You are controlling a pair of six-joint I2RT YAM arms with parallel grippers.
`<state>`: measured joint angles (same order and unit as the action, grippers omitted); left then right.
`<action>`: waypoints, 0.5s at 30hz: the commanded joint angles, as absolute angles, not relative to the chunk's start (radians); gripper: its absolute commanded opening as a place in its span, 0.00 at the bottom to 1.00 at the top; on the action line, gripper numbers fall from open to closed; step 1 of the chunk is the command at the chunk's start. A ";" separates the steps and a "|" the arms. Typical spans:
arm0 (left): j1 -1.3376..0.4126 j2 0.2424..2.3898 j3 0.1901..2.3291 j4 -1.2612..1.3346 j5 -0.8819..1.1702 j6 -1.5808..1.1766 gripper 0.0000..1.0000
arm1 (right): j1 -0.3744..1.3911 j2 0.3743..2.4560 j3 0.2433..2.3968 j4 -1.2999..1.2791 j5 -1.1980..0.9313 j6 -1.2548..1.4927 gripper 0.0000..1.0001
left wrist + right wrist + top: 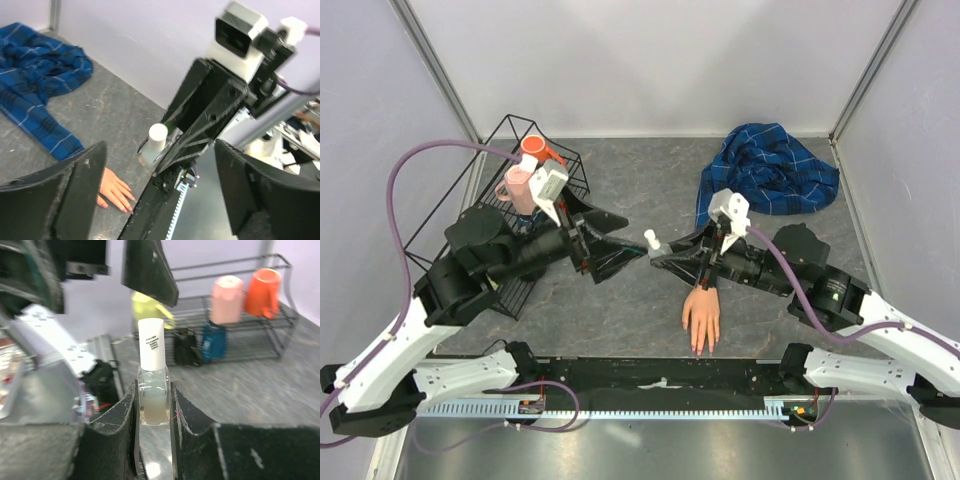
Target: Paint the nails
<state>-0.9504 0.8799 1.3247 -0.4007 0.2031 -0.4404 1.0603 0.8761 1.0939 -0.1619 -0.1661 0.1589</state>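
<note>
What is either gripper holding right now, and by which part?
The right gripper pinches the clear bottle by its glass body, cap free. The left gripper, open, holds nothing.

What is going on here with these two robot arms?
The right pincer grips a small clear bottle, white cap on, upright above the table. The left pincer stands open close to the cap, holding nothing. The mannequin hand lies flat on the table below; neither arm touches its nails.

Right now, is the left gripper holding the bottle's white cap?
No, the left gripper stands wide open, clear of the white cap on the bottle in the right gripper.
</note>
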 commanded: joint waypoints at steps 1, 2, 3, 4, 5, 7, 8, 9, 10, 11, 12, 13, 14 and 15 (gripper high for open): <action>-0.951 0.969 1.405 -0.456 0.065 -0.597 1.00 | 1.058 0.908 1.178 -0.196 0.030 0.094 0.00; -0.950 0.986 1.416 -0.454 0.039 -0.598 1.00 | 1.058 0.911 1.186 -0.199 0.060 0.094 0.00; -0.950 0.997 1.422 -0.453 0.035 -0.598 0.99 | 1.058 0.917 1.190 -0.199 0.072 0.089 0.00; -0.951 1.003 1.428 -0.454 0.026 -0.592 0.96 | 1.058 0.928 1.195 -0.202 0.089 0.087 0.00; -0.951 1.012 1.434 -0.454 0.011 -0.591 0.87 | 1.058 0.933 1.204 -0.212 0.113 0.087 0.00; -0.951 1.029 1.439 -0.451 0.002 -0.589 0.80 | 1.058 0.946 1.209 -0.216 0.126 0.086 0.00; -0.951 1.035 1.439 -0.451 -0.020 -0.589 0.78 | 1.058 0.946 1.209 -0.218 0.124 0.086 0.00; -0.951 1.045 1.440 -0.449 -0.024 -0.588 0.77 | 1.058 0.946 1.207 -0.216 0.121 0.084 0.00; -0.951 1.049 1.439 -0.442 -0.028 -0.586 0.71 | 1.058 0.946 1.206 -0.218 0.121 0.084 0.00; -0.951 1.051 1.433 -0.434 -0.026 -0.586 0.70 | 1.058 0.945 1.203 -0.218 0.123 0.084 0.00; -0.951 1.054 1.428 -0.430 -0.028 -0.587 0.69 | 1.058 0.945 1.203 -0.218 0.124 0.086 0.00; -0.951 1.052 1.425 -0.420 -0.025 -0.589 0.66 | 1.058 0.943 1.203 -0.216 0.124 0.086 0.00; -0.951 1.054 1.417 -0.407 -0.023 -0.591 0.65 | 1.058 0.943 1.200 -0.216 0.123 0.086 0.00; -0.951 1.054 1.413 -0.399 -0.020 -0.589 0.64 | 1.058 0.942 1.201 -0.216 0.121 0.084 0.00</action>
<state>-0.9504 1.0561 1.3937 -0.4599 0.0063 -0.5629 1.0592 0.9485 1.1603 -0.2493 0.0944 0.0990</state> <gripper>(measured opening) 0.653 0.287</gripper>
